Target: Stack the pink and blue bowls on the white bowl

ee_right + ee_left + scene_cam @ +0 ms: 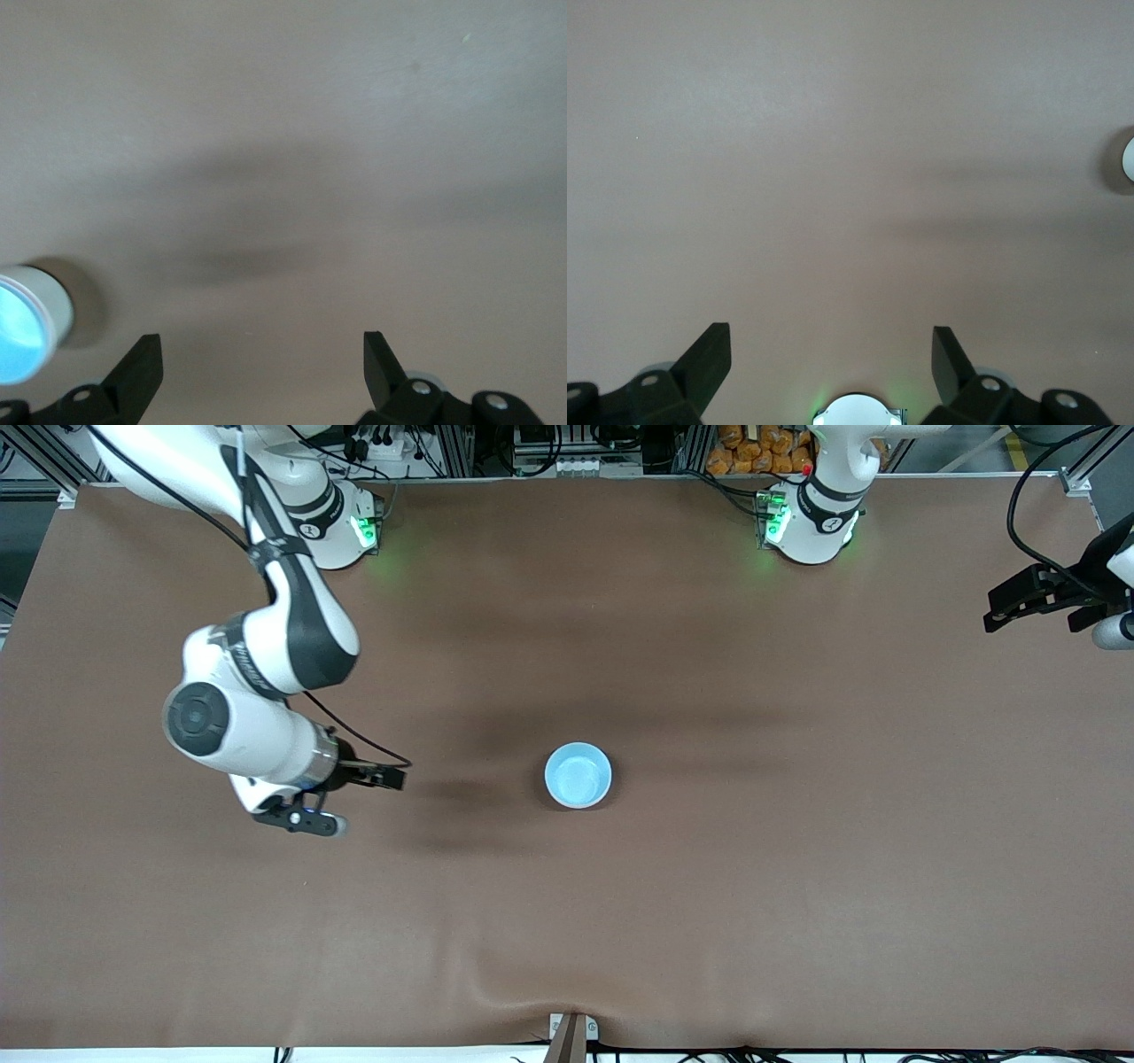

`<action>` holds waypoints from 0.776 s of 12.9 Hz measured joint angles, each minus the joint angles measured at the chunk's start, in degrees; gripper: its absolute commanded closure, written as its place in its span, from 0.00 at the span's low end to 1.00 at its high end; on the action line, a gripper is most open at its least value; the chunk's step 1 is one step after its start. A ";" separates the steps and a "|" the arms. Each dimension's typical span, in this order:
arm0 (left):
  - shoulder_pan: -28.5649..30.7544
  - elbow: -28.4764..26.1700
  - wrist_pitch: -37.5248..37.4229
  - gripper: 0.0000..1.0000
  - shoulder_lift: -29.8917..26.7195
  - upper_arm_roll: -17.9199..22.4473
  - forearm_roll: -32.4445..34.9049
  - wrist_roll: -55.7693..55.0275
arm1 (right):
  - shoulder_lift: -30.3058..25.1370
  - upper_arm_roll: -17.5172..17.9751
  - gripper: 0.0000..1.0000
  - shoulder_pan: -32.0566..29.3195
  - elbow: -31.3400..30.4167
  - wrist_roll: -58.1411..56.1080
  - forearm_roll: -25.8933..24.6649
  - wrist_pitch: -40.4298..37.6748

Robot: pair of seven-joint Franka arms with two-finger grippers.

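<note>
The blue bowl (578, 775) tops what seems a finished stack, clear of the empty, spread jaws of the right gripper (354, 802) and the left gripper (1032, 607).

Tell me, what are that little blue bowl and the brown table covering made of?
The blue bowl looks like smooth plastic: even pale colour, soft sheen. Its outer wall shows white in the right wrist view. The brown covering seems matte sheet or cloth; it puckers at its near edge.
</note>
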 measured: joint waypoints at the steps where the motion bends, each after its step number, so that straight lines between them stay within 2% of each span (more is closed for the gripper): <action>1: -0.01 0.00 0.00 0.00 0.00 0.00 0.00 0.00 | -1.59 -0.04 0.00 -1.68 -1.33 -4.16 -0.17 -0.80; 6: -0.10 -0.01 0.00 0.00 0.06 0.00 0.00 0.00 | -10.05 -0.11 0.00 -10.98 -8.14 -23.31 -2.35 -4.40; 10: -0.14 -0.01 0.00 0.00 0.13 0.00 0.00 0.00 | -14.84 -0.11 0.00 -13.34 -8.77 -25.77 -4.29 -10.06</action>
